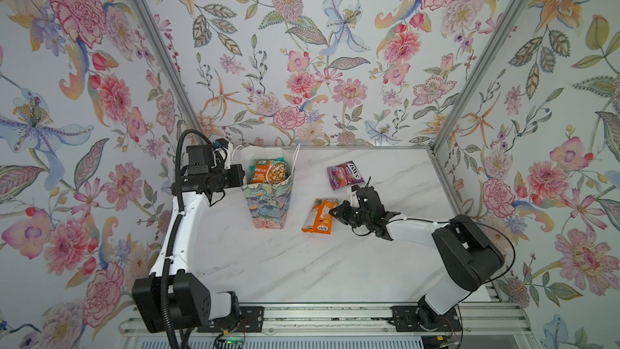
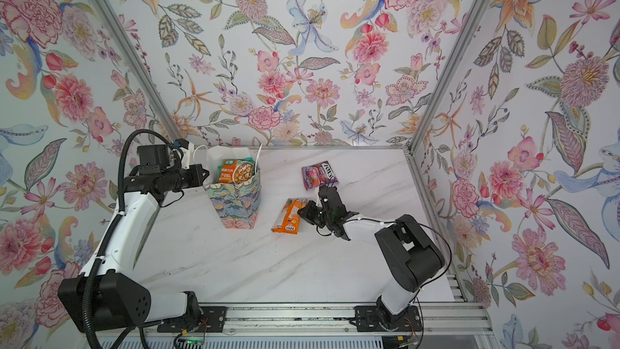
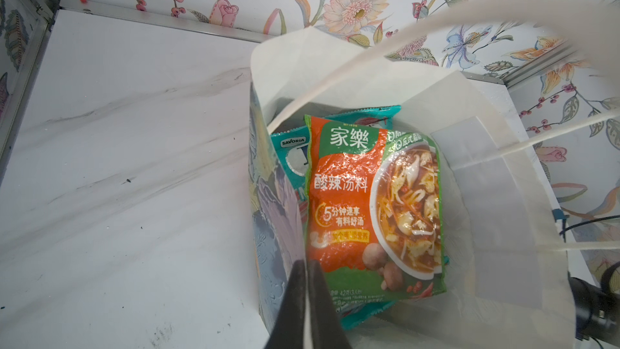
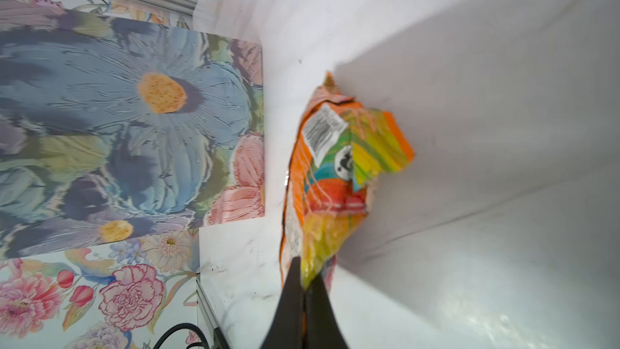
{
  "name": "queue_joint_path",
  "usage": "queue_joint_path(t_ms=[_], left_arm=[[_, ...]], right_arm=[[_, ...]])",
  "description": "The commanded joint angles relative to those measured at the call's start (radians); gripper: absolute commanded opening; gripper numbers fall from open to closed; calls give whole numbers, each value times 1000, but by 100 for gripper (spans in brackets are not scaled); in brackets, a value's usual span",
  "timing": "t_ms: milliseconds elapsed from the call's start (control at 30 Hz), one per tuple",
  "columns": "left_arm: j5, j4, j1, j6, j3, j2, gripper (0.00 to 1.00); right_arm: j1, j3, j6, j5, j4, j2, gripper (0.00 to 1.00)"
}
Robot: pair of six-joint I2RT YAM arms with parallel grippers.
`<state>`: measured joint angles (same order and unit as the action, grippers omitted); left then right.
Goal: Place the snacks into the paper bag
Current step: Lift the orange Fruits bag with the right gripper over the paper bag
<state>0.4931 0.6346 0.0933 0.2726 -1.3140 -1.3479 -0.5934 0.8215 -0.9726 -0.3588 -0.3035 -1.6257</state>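
Marble table (image 1: pixel 335 263) | right jaws clamp orange packet (image 1: pixel 318 218) | left jaws clamp paper bag (image 1: pixel 266 203)

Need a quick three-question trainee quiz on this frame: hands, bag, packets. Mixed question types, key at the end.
1. Multiple choice: the right hand is shut on
A) a white cord handle
B) the orange glossy flat packet
C) nothing

2. True or false: the left hand pinches the wall of the tall floral paper gift bag.

3. Fill in: counting the gripped one, ___ packets are outside the bag.

Key
1. B
2. True
3. Two; the other is the purple glossy FOX'S packet, lying on the table farther back.
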Motion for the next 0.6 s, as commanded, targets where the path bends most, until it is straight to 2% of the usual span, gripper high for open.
queue_joint_path(t_ms=[0, 300, 567], left_arm=[[9, 29, -6, -18, 5, 20, 4], [11, 29, -6, -15, 5, 21, 3], [13, 28, -6, -10, 1, 18, 3]], right_arm=[[0, 100, 121, 50, 161, 93, 0], [3, 408, 311, 156, 429, 179, 0], [3, 679, 373, 159, 441, 135, 0]])
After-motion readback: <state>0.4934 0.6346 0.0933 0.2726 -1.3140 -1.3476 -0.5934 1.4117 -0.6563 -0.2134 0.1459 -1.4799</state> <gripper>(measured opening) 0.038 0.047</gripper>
